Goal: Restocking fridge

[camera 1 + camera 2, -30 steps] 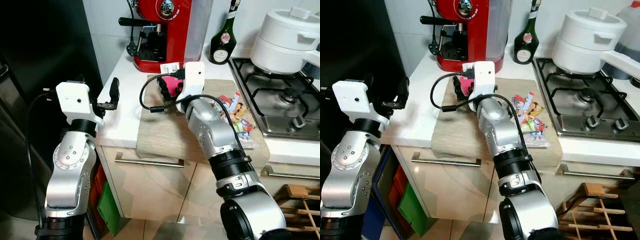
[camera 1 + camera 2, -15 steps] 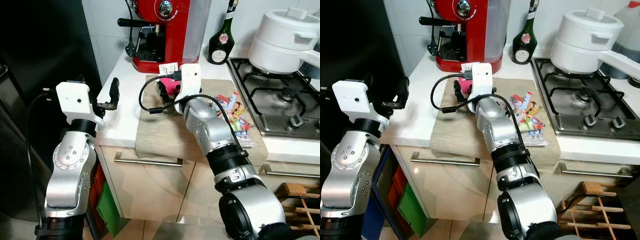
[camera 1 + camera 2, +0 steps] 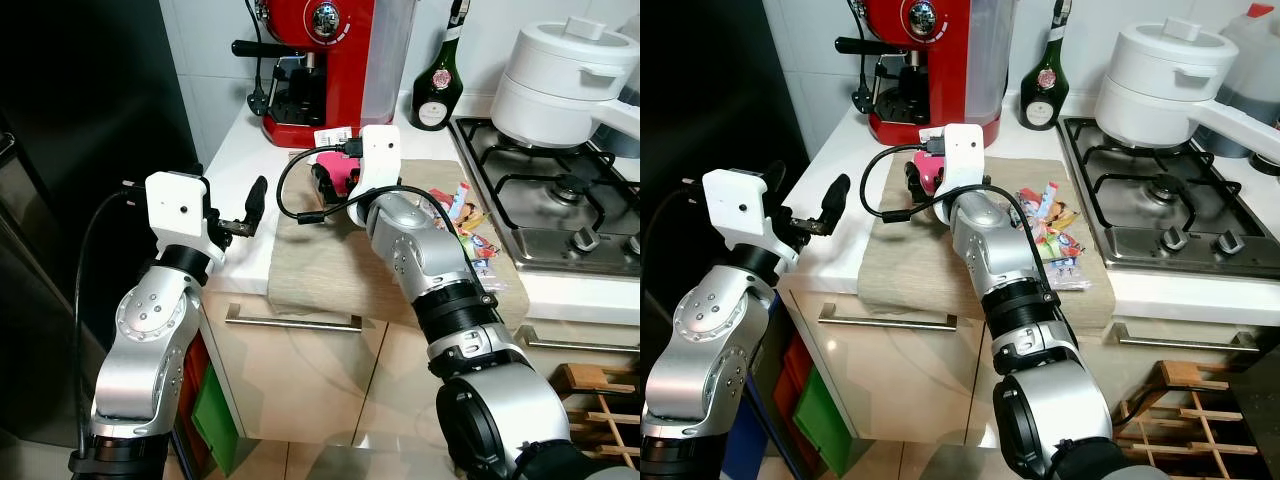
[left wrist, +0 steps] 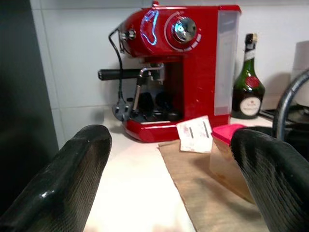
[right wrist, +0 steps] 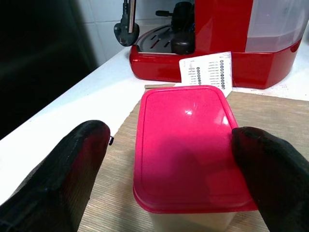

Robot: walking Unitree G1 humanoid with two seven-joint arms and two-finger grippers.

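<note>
A clear tub with a pink lid (image 5: 188, 145) stands on a beige mat (image 3: 320, 265) on the white counter, just in front of a red coffee machine (image 3: 330, 60). My right gripper (image 5: 176, 166) is open and straddles the tub, one black finger on each side. The finger (image 5: 270, 169) on one side is at the lid's rim, and the other has a gap to it. My left gripper (image 3: 805, 200) is open and empty, held over the counter's left edge, pointing toward the coffee machine.
A dark fridge (image 3: 80, 120) stands left of the counter. A green bottle (image 3: 437, 80) and a white pot (image 3: 560, 75) on the gas hob are at the back right. Snack packets (image 3: 465, 225) lie on the mat's right side. Cabinet doors and a wooden rack (image 3: 600, 400) are below.
My left arm has swung right, bringing its open gripper closer to the mat. My right gripper stays around the pink-lidded tub. The view has shifted slightly.
</note>
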